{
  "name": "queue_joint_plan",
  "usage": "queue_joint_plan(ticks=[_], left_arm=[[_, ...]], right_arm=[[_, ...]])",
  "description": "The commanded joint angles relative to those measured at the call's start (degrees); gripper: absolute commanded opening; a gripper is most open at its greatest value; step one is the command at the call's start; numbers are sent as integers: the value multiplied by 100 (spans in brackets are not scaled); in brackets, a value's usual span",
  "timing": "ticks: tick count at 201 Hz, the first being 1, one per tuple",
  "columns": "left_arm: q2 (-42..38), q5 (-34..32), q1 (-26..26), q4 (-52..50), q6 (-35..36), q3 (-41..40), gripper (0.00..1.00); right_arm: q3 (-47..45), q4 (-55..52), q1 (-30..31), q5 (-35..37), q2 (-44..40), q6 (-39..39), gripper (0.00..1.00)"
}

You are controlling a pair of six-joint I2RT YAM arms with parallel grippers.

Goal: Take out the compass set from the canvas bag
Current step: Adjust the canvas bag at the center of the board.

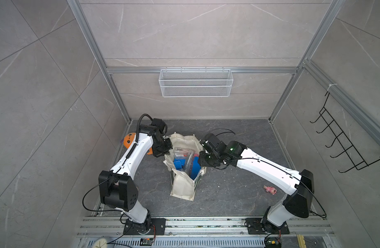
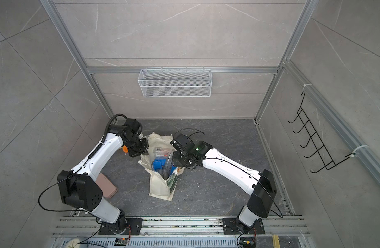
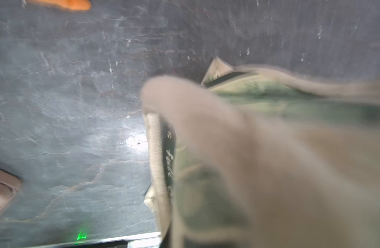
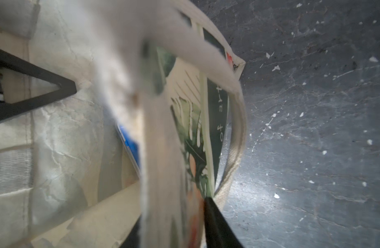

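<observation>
The canvas bag (image 1: 182, 186) stands open mid-frame on the dark worktop (image 1: 227, 193), with blue cases (image 1: 177, 165) inside. The left hand (image 1: 166, 151) is pinched shut on its left rim. The right hand (image 1: 201, 158) is apart, straddling the right rim.

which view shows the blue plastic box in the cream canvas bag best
Both top views look down into the cream canvas bag at the blue plastic box. The right wrist view catches only a blue edge; the left wrist view, none.
</observation>
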Motion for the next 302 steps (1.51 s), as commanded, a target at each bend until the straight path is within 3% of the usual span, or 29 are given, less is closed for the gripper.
queue_joint_plan(ticks=[1, 31, 67, 95, 122, 158, 238, 302], left_arm=[[89, 258, 33, -27, 388, 908, 0], [445, 512, 15, -275, 743, 1971, 0], [485, 663, -346, -336, 1447, 2674, 0], [-48, 1239, -648, 126, 1765, 1849, 0], [-663, 1291, -724, 522, 1734, 648, 0], [-1185, 1137, -727, 741, 1468, -345, 0], [-1396, 651, -732, 797, 1034, -424, 0], [-1212, 595, -732, 702, 925, -282, 0]], right_arm=[[-336, 522, 2, -338, 37, 128, 17], [-813, 1404, 48, -501, 39, 606, 2], [-1162, 2515, 154, -238, 118, 973, 0], [-1008, 2612, 156, -226, 550, 1024, 0], [-1344, 2772, 154, -141, 674, 1197, 0], [-2057, 3027, 145, 31, 209, 1299, 13], [-2102, 1872, 129, 546, -912, 764, 56], [-1759, 1047, 127, 578, -1273, 756, 60]])
